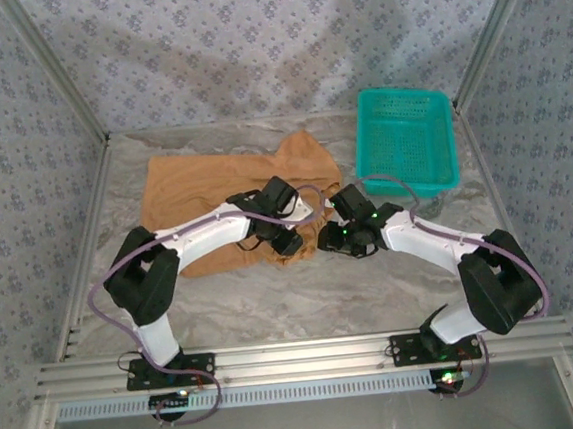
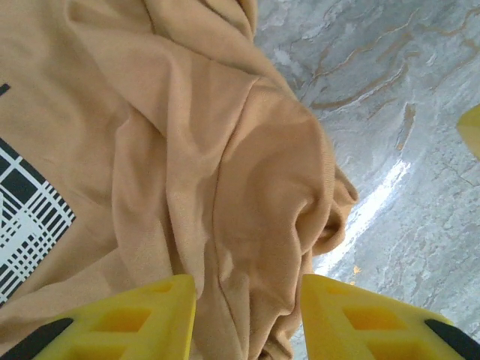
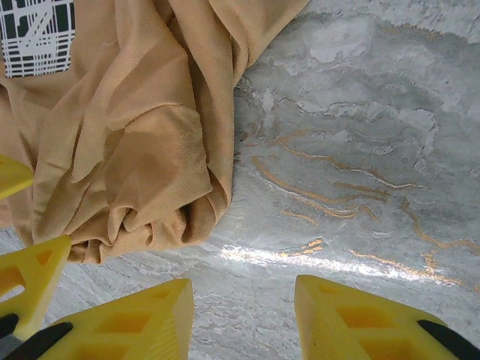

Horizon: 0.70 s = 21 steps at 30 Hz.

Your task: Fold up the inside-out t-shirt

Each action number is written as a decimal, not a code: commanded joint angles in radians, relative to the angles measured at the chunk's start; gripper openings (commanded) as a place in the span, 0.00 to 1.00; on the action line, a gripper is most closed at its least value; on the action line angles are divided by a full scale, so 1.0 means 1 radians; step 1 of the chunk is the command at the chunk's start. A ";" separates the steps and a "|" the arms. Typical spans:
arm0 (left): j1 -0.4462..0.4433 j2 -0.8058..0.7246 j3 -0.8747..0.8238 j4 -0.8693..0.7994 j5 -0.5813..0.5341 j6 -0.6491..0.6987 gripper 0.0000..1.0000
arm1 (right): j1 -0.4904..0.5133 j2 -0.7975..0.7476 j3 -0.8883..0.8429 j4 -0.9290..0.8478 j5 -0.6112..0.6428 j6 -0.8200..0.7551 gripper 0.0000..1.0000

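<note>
The inside-out t-shirt (image 1: pixel 200 197) lies rumpled on the marble table (image 1: pixel 372 277), tan, with its near right corner bunched up. My left gripper (image 1: pixel 287 243) hovers over that bunched corner. In the left wrist view its yellow fingers stand apart (image 2: pixel 247 315), with a ridge of t-shirt fabric (image 2: pixel 225 150) between them. My right gripper (image 1: pixel 331 239) sits just right of the bunch. In the right wrist view it is open (image 3: pixel 244 315) over bare table, and the t-shirt (image 3: pixel 135 135) is to its left. A black-and-white checked patch (image 3: pixel 37 34) shows on the fabric.
A teal plastic basket (image 1: pixel 406 139) stands at the back right of the table. Patterned walls close in the back and sides. Bare marble runs along the near edge in front of the shirt.
</note>
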 commanded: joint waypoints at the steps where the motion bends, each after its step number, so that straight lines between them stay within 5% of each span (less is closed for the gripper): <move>1: -0.001 0.013 -0.009 0.018 0.045 -0.016 0.41 | -0.007 -0.024 0.020 -0.022 0.013 0.011 0.41; 10: 0.006 0.109 0.005 0.066 0.063 -0.021 0.43 | 0.004 -0.019 0.023 -0.014 0.004 0.011 0.41; 12: 0.010 0.124 0.009 0.066 0.066 -0.024 0.34 | 0.008 -0.016 0.019 -0.008 0.002 0.015 0.40; 16: 0.030 0.110 0.022 0.037 0.083 -0.033 0.02 | 0.032 0.009 0.011 0.039 -0.005 0.032 0.37; 21: 0.046 0.036 0.038 0.006 0.092 -0.036 0.00 | 0.094 0.118 0.047 0.138 -0.004 0.088 0.37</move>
